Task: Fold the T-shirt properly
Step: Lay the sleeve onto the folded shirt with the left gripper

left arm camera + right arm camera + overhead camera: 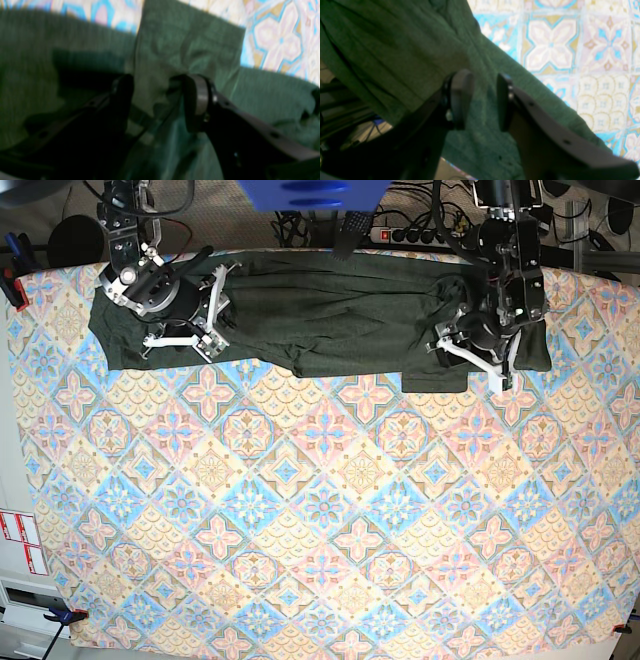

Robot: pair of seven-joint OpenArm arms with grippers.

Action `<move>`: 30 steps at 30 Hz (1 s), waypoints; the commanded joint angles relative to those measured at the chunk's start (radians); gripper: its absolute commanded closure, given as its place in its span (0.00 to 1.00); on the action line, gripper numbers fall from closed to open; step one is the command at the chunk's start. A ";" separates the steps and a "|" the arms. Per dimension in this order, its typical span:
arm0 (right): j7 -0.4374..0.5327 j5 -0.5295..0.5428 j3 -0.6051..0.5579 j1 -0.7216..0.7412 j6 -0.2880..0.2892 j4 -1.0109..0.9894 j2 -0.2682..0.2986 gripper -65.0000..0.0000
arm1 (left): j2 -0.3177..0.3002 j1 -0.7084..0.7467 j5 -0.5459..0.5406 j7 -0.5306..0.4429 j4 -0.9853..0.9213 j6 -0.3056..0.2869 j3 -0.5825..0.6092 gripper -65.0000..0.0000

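Note:
The dark green T-shirt (330,310) lies spread along the far edge of the table, with a squarish flap sticking out toward the front at right. My left gripper (445,340) hangs over that right part. In the left wrist view its fingers stand wide apart (160,95), with a loose fold of the T-shirt (190,42) lying between and beyond them. My right gripper (213,310) is over the left part of the shirt. In the right wrist view its jaws are parted (481,98), and the T-shirt (395,50) shows flat through the gap, not pinched.
A patterned tablecloth (320,510) in blue, pink and cream covers the table. Behind the far edge are a power strip and cables (420,230). A red clamp (12,285) grips the left edge, and a blue object (310,192) hangs over the top middle.

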 commanded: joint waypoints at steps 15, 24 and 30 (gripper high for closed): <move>0.018 0.012 0.001 0.019 -0.003 0.015 0.005 0.70 | -0.031 0.119 -0.054 -0.040 0.186 -0.006 0.013 0.81; 0.015 0.012 0.001 0.050 -0.003 0.015 0.005 0.70 | -0.023 0.217 -0.054 -0.078 0.305 -0.006 -0.115 0.81; 0.015 0.012 -0.001 0.055 -0.003 0.015 0.005 0.70 | -0.028 0.190 -0.051 -0.069 0.284 -0.006 -0.076 0.77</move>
